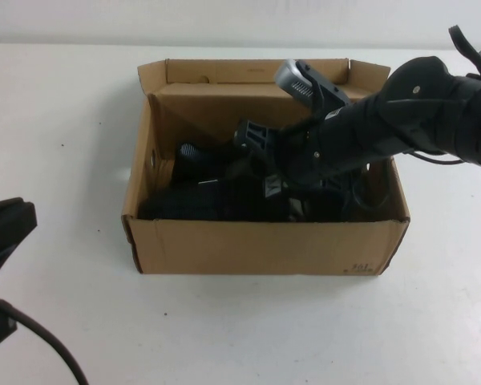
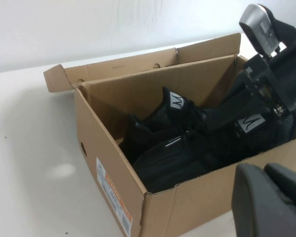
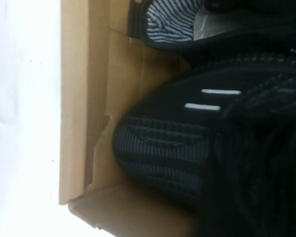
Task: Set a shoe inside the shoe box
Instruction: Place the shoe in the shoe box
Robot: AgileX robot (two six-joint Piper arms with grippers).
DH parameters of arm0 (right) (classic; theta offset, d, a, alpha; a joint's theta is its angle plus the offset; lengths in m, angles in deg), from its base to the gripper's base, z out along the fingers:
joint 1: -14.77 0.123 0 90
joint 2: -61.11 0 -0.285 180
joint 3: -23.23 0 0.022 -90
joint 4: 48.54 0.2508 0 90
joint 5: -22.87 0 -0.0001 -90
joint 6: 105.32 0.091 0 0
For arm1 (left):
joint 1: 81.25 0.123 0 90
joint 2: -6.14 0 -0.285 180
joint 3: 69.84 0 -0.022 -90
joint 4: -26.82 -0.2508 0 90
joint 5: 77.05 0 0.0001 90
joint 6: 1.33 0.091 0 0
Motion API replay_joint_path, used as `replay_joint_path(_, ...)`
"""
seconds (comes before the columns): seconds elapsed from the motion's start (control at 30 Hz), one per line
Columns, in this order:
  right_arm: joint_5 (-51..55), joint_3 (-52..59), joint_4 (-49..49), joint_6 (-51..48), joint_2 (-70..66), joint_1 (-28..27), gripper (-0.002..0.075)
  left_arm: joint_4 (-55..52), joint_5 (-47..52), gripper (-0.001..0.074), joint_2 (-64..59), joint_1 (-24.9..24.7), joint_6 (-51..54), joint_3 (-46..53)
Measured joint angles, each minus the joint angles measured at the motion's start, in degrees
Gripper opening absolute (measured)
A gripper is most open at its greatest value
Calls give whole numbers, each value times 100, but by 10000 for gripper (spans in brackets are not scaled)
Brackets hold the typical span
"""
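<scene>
Far left of high view: left gripper (image 1: 4,228) held high over white counter (image 1: 64,120), well apart from shoe box (image 1: 264,245); dark fingers in frame, shut. Black cable (image 1: 52,345) trailing from it toward near edge. In left wrist view, same gripper (image 2: 269,200) seen only as dark blurred bulk in near corner.

Centre: brown cardboard shoe box on counter, open-topped, lid flap (image 1: 256,72) folded back on far side. Orange-and-white label (image 2: 113,197) on left end wall, small round hole beside it. Inside, two black mesh sneakers lying side by side, filling the floor. Near shoe (image 2: 172,160) along front wall, toe toward robot's left, short white dash on upper. Second shoe (image 2: 175,108) behind it, white tongue tag showing. Another white tag (image 2: 250,122) visible further right, under the arm.

Right: right arm (image 1: 417,108) reaching in from right over box rim, angled down. Right gripper (image 1: 260,172) down inside box, over the shoes' middle; fingers lost in black against black shoes, but partly open; contact with either shoe cannot be told. Right wrist view pressed close: ribbed black toe (image 3: 172,148), two white dashes, cardboard wall (image 3: 84,98), striped lining (image 3: 172,22) of second shoe.
</scene>
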Motion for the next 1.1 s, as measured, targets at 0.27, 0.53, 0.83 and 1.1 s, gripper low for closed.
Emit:
replay_joint_path(0.27, 64, 0, -857, 2, 27, 0, 491, -171, 366, 1, 0, 0, -12, 0)
replay_joint_path(0.53, 247, -13, -2286, 12, 507, 0, 482, -641, 936, 1, 0, 0, -24, 0)
replay_joint_path(0.83, 483, -13, -3530, 12, 1683, 0, 188, -2422, 1262, 1, 0, 0, -201, -233)
replay_joint_path(1.1, 684, 171, -4154, 42, 2979, 0, -7, -3384, 1037, 1, 110, 0, -1944, -746)
